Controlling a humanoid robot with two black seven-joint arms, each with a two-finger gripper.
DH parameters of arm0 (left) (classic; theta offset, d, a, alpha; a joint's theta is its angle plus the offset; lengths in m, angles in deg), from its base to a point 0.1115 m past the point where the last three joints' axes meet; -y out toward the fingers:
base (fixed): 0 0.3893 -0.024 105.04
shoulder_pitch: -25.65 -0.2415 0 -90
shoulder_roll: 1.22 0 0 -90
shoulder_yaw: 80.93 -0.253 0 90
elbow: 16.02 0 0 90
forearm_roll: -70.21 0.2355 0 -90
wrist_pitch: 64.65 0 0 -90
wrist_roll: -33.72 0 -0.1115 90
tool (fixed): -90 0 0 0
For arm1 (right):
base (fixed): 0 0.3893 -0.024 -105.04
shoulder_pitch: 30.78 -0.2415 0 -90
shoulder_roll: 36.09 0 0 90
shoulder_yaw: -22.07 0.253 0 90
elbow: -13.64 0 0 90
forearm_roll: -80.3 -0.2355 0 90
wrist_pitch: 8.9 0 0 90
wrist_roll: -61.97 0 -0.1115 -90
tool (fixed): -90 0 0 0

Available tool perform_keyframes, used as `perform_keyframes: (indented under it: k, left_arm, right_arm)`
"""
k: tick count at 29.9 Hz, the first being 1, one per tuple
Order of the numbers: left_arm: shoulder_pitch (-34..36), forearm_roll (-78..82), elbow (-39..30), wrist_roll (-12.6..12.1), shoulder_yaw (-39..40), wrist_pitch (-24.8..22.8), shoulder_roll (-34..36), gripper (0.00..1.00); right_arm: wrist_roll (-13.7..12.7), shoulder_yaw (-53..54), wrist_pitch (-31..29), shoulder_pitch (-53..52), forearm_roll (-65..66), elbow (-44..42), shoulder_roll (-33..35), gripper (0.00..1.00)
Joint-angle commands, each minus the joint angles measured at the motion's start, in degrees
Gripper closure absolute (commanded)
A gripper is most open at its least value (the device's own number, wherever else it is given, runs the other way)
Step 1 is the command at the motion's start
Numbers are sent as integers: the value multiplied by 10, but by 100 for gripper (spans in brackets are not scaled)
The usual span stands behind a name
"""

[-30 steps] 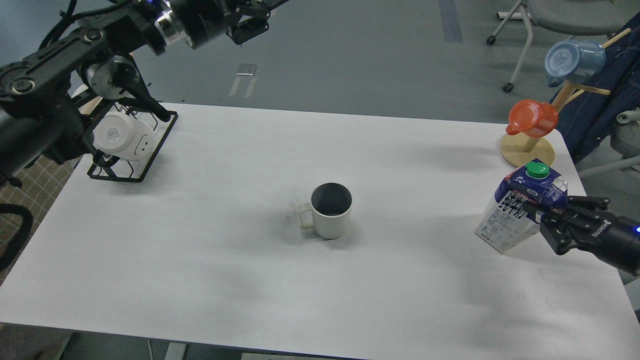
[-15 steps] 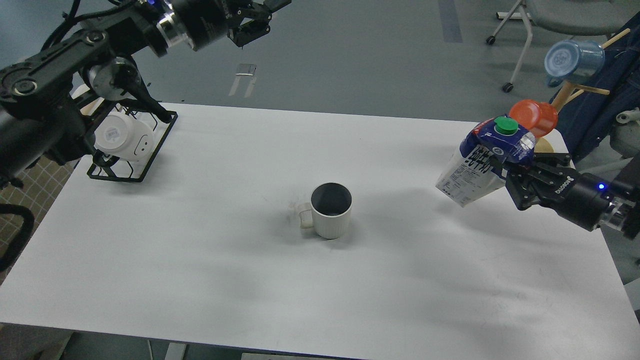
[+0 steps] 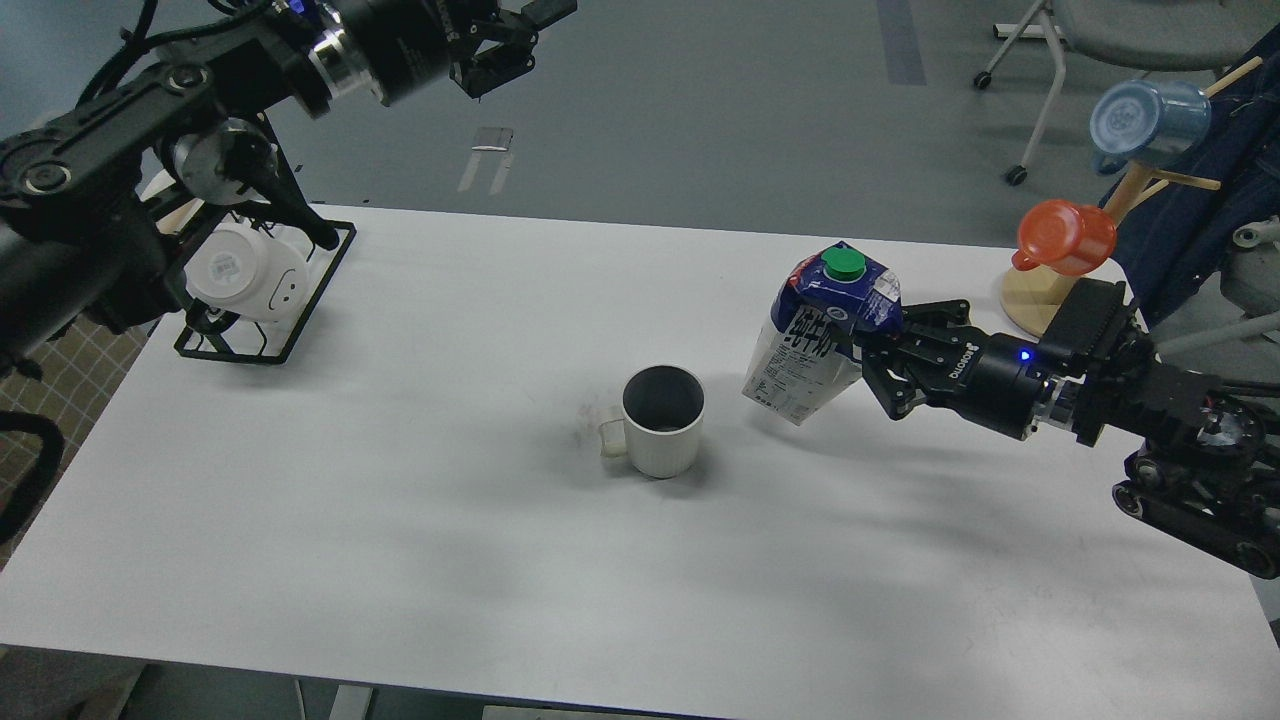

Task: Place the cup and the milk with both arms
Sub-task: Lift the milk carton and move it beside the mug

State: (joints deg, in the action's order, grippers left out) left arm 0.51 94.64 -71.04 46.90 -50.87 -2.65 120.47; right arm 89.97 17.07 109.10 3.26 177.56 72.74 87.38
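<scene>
The cup (image 3: 662, 420), a white ribbed mug with a dark inside and its handle to the left, stands upright near the middle of the white table (image 3: 450, 560). The milk (image 3: 815, 335), a blue and white carton with a green cap, hangs tilted above the table just right of the cup. My right gripper (image 3: 868, 348) is shut on the carton's right side. My left gripper (image 3: 510, 35) is raised high beyond the table's far edge, empty, with its fingers apart.
A black wire rack (image 3: 262, 295) with a white mug lying in it sits at the far left corner. A wooden mug tree (image 3: 1055, 295) at the far right corner carries an orange cup (image 3: 1065, 236) and a translucent blue cup (image 3: 1145, 118). A chair stands beyond.
My right gripper has lifted the milk off the table's right edge and carried it left, close to the cup. The left arm has barely moved.
</scene>
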Motion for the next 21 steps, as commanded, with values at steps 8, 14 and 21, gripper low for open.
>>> perform_keyframes:
  k: [8, 14, 21]
  left_arm:
    - [-4, 0, 1, 1, -1, 0, 3, 5]
    - [-4, 0, 1, 1, -1, 0, 4, 5]
    - [-4, 0, 1, 1, 0, 0, 4, 5]
  right_arm:
    - [0, -23, 0, -2, -20, -20, -50, 91]
    - [0, -28, 0, -2, -20, -30, -62, 83]
    - [0, -29, 0, -2, -18, -30, -60, 41]
